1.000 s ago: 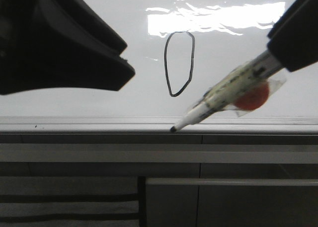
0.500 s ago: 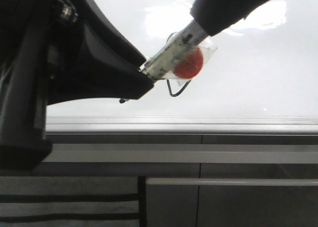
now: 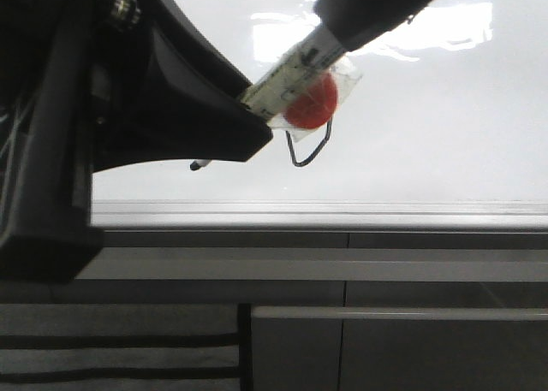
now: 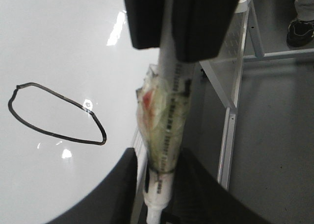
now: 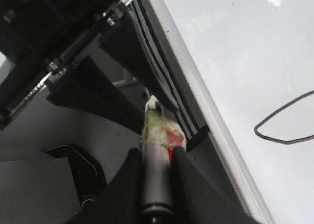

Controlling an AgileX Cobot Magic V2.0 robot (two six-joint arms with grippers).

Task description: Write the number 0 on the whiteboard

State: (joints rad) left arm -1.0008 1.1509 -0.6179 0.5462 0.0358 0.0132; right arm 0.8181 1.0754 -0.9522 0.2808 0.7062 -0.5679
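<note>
The number 0 (image 3: 310, 154) is a thin black oval on the glossy whiteboard (image 3: 428, 134), mostly hidden in the front view by the marker. It shows whole in the left wrist view as the number 0 (image 4: 51, 113). My right gripper (image 3: 330, 27) comes in from above, shut on a white marker (image 3: 287, 79) wrapped in clear tape with a red patch. The marker's front end lies between the fingers of my left gripper (image 4: 157, 185), with a narrow gap on one side. Its black tip (image 3: 197, 164) pokes out below that gripper, in front of the board.
A pale grey edge rail (image 3: 360, 210) runs along the board's near edge. Dark grey panels with horizontal bars (image 3: 385, 314) lie below it. A metal frame (image 4: 230, 136) and grey floor show in the left wrist view, beside the board.
The right gripper carried the marker up and left from the rail, across the 0, into the left gripper's fingers. The left gripper came further into the front view.
</note>
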